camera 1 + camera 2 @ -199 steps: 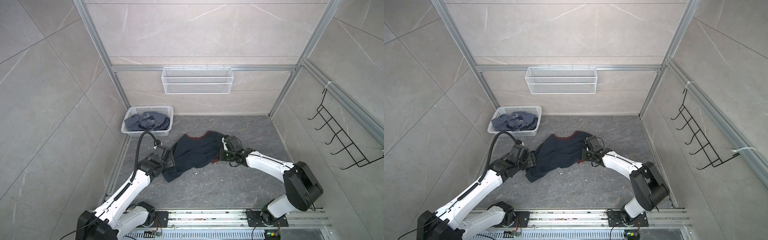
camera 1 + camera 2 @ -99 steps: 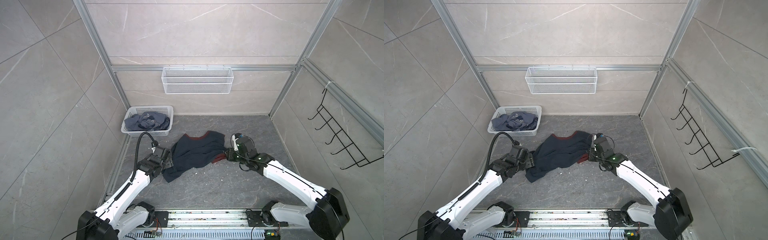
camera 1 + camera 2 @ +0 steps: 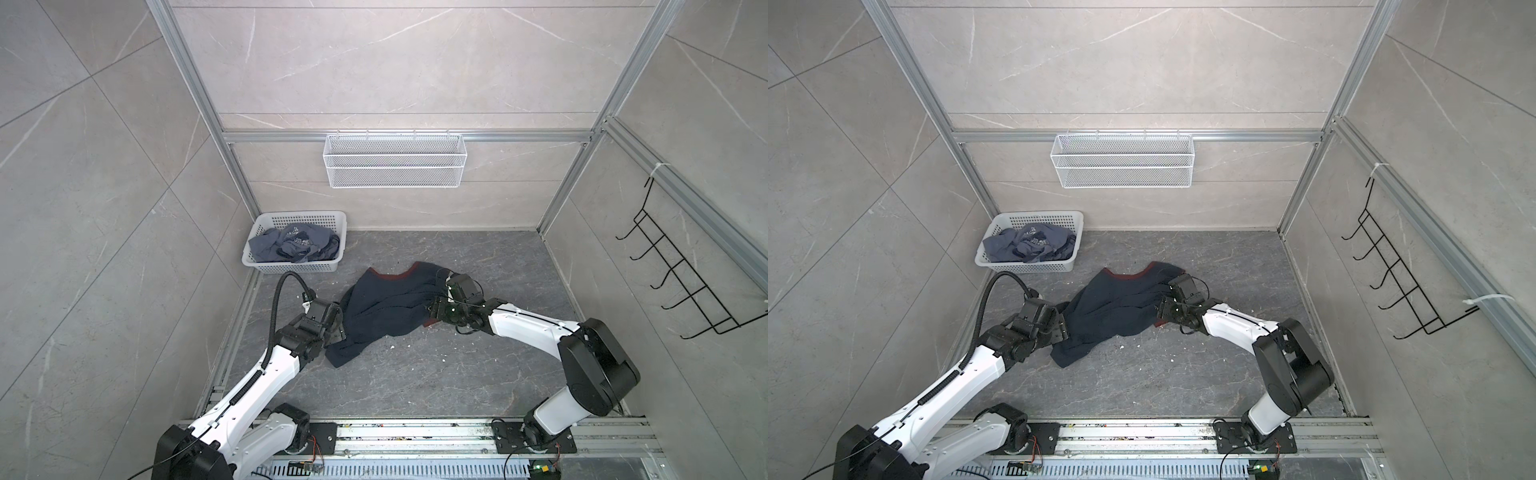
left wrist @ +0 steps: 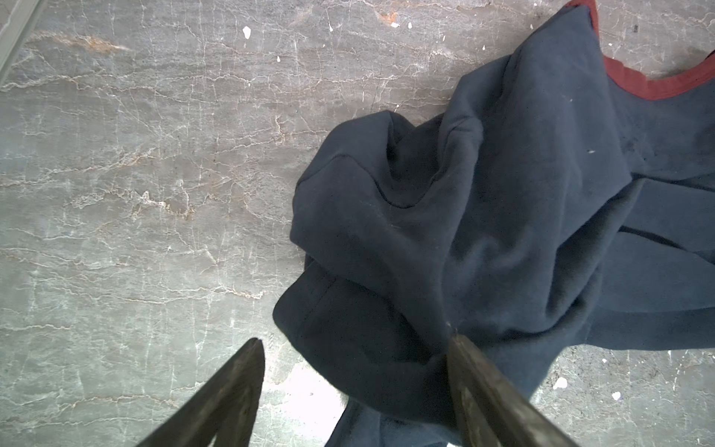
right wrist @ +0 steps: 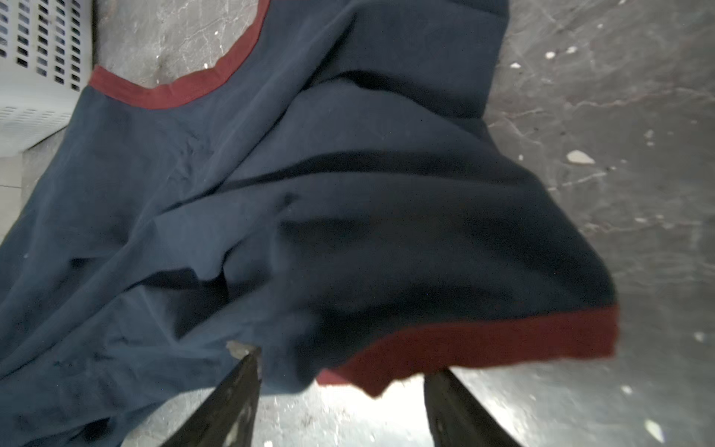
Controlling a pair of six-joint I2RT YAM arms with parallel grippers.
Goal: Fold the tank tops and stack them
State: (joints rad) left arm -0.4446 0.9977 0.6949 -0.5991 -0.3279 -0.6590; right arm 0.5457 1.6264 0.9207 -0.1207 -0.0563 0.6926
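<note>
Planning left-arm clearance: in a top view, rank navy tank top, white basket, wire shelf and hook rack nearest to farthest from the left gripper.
1. navy tank top, beside the left gripper
2. white basket, back left
3. wire shelf, back wall
4. hook rack, right wall

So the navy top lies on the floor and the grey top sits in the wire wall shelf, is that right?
Not quite: the grey top sits in the white basket, as both top views show. The navy top is on the floor.
</note>
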